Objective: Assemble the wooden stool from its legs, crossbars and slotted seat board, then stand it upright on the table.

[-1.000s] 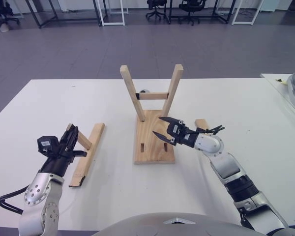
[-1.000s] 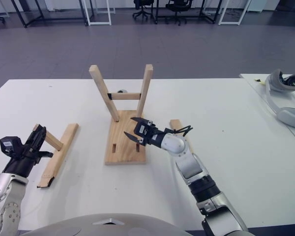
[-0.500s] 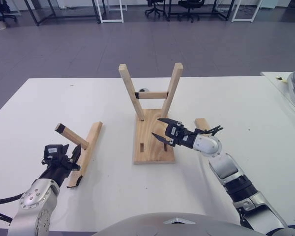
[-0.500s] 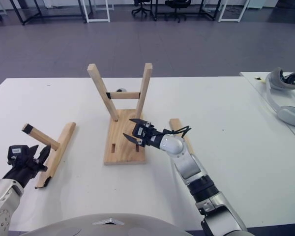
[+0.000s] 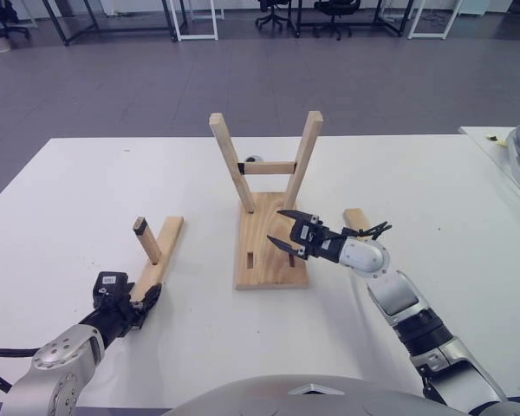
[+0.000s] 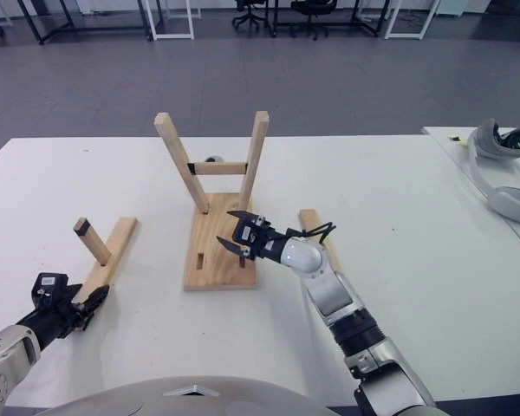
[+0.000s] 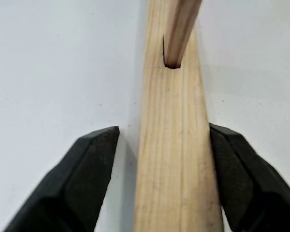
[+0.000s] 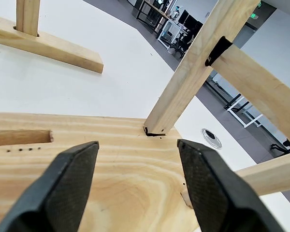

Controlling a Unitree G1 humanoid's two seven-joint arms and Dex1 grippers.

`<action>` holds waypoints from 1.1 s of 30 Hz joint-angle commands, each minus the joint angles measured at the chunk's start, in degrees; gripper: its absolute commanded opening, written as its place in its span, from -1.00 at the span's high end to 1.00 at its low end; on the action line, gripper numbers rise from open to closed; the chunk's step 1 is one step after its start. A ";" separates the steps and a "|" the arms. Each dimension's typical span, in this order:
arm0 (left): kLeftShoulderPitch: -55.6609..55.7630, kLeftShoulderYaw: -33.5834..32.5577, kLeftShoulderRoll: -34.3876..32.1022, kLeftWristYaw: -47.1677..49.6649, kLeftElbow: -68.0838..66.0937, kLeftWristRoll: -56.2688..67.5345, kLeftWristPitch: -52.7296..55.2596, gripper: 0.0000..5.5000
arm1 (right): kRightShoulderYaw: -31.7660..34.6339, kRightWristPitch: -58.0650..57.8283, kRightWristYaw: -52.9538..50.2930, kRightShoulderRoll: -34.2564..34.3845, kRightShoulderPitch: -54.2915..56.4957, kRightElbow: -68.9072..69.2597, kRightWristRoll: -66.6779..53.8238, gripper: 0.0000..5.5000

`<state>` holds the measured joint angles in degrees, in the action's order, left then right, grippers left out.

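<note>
The slotted seat board [image 5: 269, 251] lies flat on the white table, and two legs [image 5: 231, 169] [image 5: 306, 160] stand up from its far end, joined by a crossbar [image 5: 269, 167]. My right gripper [image 5: 279, 228] hovers open just over the board, near the foot of a standing leg [image 8: 183, 82]. To the left lies a loose leg [image 5: 162, 253] with a short crossbar stub [image 5: 146, 240] sticking up. My left gripper [image 5: 141, 300] sits open at its near end, fingers [image 7: 89, 169] on either side of the leg [image 7: 174, 145]. Another loose leg [image 5: 356, 217] lies right of the board, partly hidden by my right arm.
A small round object [image 5: 255, 159] lies behind the standing legs. A grey and white headset [image 6: 503, 165] rests on the neighbouring table at the right. The table [image 5: 87, 191] has free room at the far left and at the right.
My left gripper has drawn back along the loose leg to its near end. The leg's stub has swung from leaning left to upright. The right gripper has hardly moved.
</note>
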<state>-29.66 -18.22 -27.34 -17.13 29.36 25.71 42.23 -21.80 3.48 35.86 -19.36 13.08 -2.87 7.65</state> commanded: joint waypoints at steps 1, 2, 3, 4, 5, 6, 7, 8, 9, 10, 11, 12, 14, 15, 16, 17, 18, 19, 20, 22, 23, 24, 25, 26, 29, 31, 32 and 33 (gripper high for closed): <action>-1.44 1.52 -0.98 -1.41 -0.17 -1.67 0.05 0.05 | -0.10 0.24 0.03 0.65 1.71 -0.63 0.45 -0.11; -1.59 1.76 -1.35 -1.48 0.16 -2.48 -0.46 0.12 | 0.25 -0.17 0.00 0.94 1.89 -0.63 0.02 -0.11; -1.69 2.29 -2.10 -1.57 0.32 -3.80 -1.12 0.18 | 0.83 -0.82 -0.12 1.40 2.23 -0.65 -0.55 -0.11; -1.62 2.40 -2.27 -1.51 0.39 -4.65 -1.99 0.25 | 1.63 -1.76 -0.21 2.02 2.71 -0.50 -1.50 -0.11; -1.42 2.17 -2.18 -1.50 0.46 -5.16 -2.93 0.26 | 2.39 -2.78 -0.23 2.63 3.12 -0.21 -2.61 -0.11; -0.46 0.66 -1.33 -1.66 0.54 -4.64 -5.12 0.26 | 3.84 -4.91 -0.16 3.75 3.63 0.59 -5.00 -0.11; 1.01 -1.59 -0.46 -2.23 0.76 -3.95 -9.26 0.26 | 5.85 -7.91 -0.10 5.14 4.43 1.71 -8.35 -0.11; 2.45 -3.73 0.31 -2.53 1.02 -2.87 -12.19 0.26 | 7.69 -10.81 -0.02 6.32 5.29 2.78 -11.54 -0.11; 4.13 -6.02 1.01 -2.70 1.45 -1.98 -15.68 0.26 | 10.07 -14.76 -0.03 7.76 6.71 4.30 -15.96 -0.11; 5.84 -8.03 1.68 -2.75 2.01 -0.91 -18.52 0.26 | 12.51 -18.98 -0.27 9.08 8.53 5.97 -20.55 -0.11; 7.87 -9.74 1.97 -2.37 3.15 -0.21 -20.95 0.26 | 15.43 -24.11 -0.77 10.63 11.55 7.71 -26.59 -0.11; 9.42 -10.75 2.05 -2.08 4.26 0.00 -22.99 0.26 | 17.81 -28.42 -1.42 12.03 14.45 9.01 -31.68 -0.11; 12.59 -9.13 1.34 -1.27 7.45 -1.95 -24.94 0.26 | 21.93 -35.51 -4.15 16.02 22.01 9.19 -41.20 -0.11; 14.66 -7.18 1.08 -0.73 9.40 -2.69 -24.78 0.26 | 23.82 -38.43 -6.30 18.61 26.03 8.32 -45.71 -0.11; 16.75 -5.11 1.11 -0.15 11.55 -3.01 -24.35 0.26 | 25.55 -41.04 -8.61 21.14 29.93 6.89 -49.81 -0.11; 18.82 -3.17 1.51 0.55 13.48 -2.68 -23.64 0.26 | 27.12 -43.07 -10.73 23.23 33.01 5.38 -53.19 -0.11; 20.35 -1.57 1.70 1.18 15.06 -2.53 -22.85 0.26 | 28.37 -44.49 -12.38 24.76 35.25 4.03 -55.79 -0.11; 21.82 0.11 1.78 1.62 16.37 -2.44 -22.00 0.26 | 29.72 -45.64 -14.08 26.09 37.08 2.52 -58.22 -0.11; 23.37 1.93 1.66 1.88 17.47 -2.45 -21.03 0.26 | 31.11 -46.47 -15.75 27.23 38.62 0.97 -60.42 -0.11; 25.79 5.27 1.53 2.11 19.42 -2.33 -19.54 0.26 | 32.71 -47.56 -18.52 28.33 40.49 -1.22 -63.17 -0.11; 26.46 6.62 1.61 2.22 20.14 -2.37 -18.98 0.26 | 33.14 -47.96 -19.67 28.46 40.81 -1.70 -64.18 -0.11; 26.73 8.05 1.75 2.24 20.62 -2.56 -18.51 0.26 | 33.58 -48.26 -20.59 28.49 41.00 -2.08 -65.10 -0.11; 26.72 9.15 1.83 2.30 21.02 -2.83 -18.13 0.26 | 34.01 -48.56 -21.39 28.52 41.08 -2.20 -66.02 -0.11; 26.59 10.11 1.82 2.42 21.25 -3.16 -17.79 0.26 | 34.64 -48.88 -22.24 28.58 41.25 -2.27 -67.30 -0.11; 26.20 11.71 1.24 2.55 21.18 -4.40 -17.33 0.26 | 35.76 -50.06 -23.75 28.24 41.60 -1.90 -70.80 -0.11; 26.18 11.74 1.22 2.61 20.78 -4.92 -17.44 0.26 | 35.70 -51.16 -23.74 27.58 41.25 -1.09 -72.70 -0.11; 26.29 11.38 1.44 2.73 20.61 -4.86 -17.46 0.26 | 35.45 -51.72 -23.61 27.18 40.84 -0.52 -73.54 -0.11; 26.65 10.87 1.67 2.96 20.51 -4.55 -17.36 0.26 | 35.21 -52.45 -23.42 26.74 40.19 0.28 -74.36 -0.11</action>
<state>-3.58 -6.89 -25.27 -14.36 50.21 21.71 23.59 14.02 -47.13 12.10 6.90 51.39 -4.77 -64.32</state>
